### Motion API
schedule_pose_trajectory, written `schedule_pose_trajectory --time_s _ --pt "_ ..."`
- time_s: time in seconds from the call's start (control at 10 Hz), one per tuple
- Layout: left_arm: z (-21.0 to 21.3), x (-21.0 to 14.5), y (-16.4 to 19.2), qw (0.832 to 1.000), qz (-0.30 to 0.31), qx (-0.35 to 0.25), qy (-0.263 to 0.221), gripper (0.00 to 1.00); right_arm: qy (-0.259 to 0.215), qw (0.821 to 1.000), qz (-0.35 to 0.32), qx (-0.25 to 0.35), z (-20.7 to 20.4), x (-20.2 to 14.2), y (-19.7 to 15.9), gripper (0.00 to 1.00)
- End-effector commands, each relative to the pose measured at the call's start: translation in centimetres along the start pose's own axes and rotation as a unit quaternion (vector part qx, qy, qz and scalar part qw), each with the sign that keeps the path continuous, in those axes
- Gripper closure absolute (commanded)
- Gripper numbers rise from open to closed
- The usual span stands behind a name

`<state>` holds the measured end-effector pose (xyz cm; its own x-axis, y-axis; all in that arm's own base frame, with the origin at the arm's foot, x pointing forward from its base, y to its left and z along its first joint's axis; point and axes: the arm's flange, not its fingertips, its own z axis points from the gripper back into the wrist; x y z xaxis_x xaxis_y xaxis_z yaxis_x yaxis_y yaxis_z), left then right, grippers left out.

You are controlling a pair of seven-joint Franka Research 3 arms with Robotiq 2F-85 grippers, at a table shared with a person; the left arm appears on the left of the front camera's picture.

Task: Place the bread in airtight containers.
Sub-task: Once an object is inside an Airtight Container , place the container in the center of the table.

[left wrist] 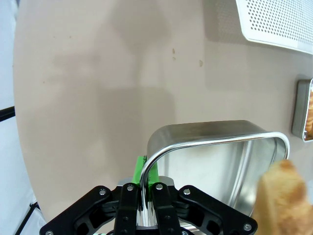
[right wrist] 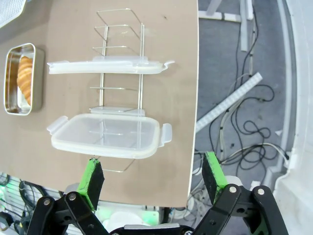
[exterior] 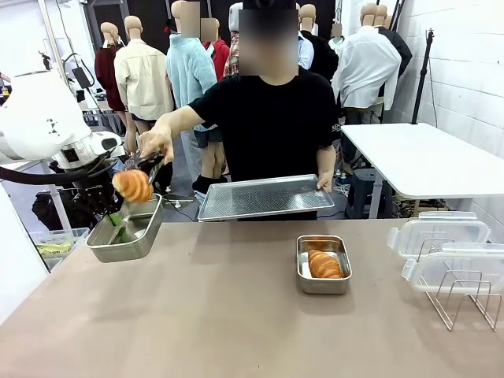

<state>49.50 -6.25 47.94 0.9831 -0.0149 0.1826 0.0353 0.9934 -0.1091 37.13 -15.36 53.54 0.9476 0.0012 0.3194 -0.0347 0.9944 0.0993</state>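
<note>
left pincer (left wrist: 145, 171): clamped tight on the rim of the left container (exterior: 124, 234), one green pad on each side of the steel edge.
left container: shiny steel pan at the left side of the tabletop (exterior: 236, 323), near the far edge; bare steel inside; its base is clear of the tabletop.
held croissant (exterior: 132, 185): golden-brown and ridged, gripped in tongs (exterior: 154, 168) by the person's hand (exterior: 155, 142), just above the left container and apart from it.
right container (exterior: 324, 289): flat on the tabletop right of centre, well apart from the left one, lid off.
packed croissant (exterior: 324, 264): lying inside the right container.
perforated tray (exterior: 264, 197): carried by the person's other hand (exterior: 324, 183), over the far part of the tabletop.
right pincer (right wrist: 152, 174): jaws spread wide, holding nothing, hovering at the tabletop's right edge.
lids (right wrist: 105, 134): two, clear with white rims, resting on the wire rack (right wrist: 141, 39) at the tabletop's right end.
</note>
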Motion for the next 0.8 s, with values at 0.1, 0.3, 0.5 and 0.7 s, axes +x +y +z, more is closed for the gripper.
schedule_pose_trajectory --time_s 0.1,0.3,0.5,0.7 --pt "0.30 0.21 -0.09 1.000 0.005 -0.002 -0.006 1.00 -0.004 1.000 -0.002 -0.001 -0.19 0.09 -0.18 0.00" --pt "0.30 0.21 -0.09 1.000 0.005 -0.002 -0.006 1.00 -0.004 1.000 -0.002 -0.001 -0.19 0.09 -0.18 0.00" --pt "0.30 0.21 -0.09 1.000 0.005 -0.002 -0.006 1.00 -0.004 1.000 -0.002 -0.001 -0.19 0.09 -0.18 0.00" --pt "0.30 0.21 -0.09 1.000 0.005 -0.002 -0.006 1.00 -0.004 1.000 -0.002 -0.001 -0.19 0.09 -0.18 0.00"
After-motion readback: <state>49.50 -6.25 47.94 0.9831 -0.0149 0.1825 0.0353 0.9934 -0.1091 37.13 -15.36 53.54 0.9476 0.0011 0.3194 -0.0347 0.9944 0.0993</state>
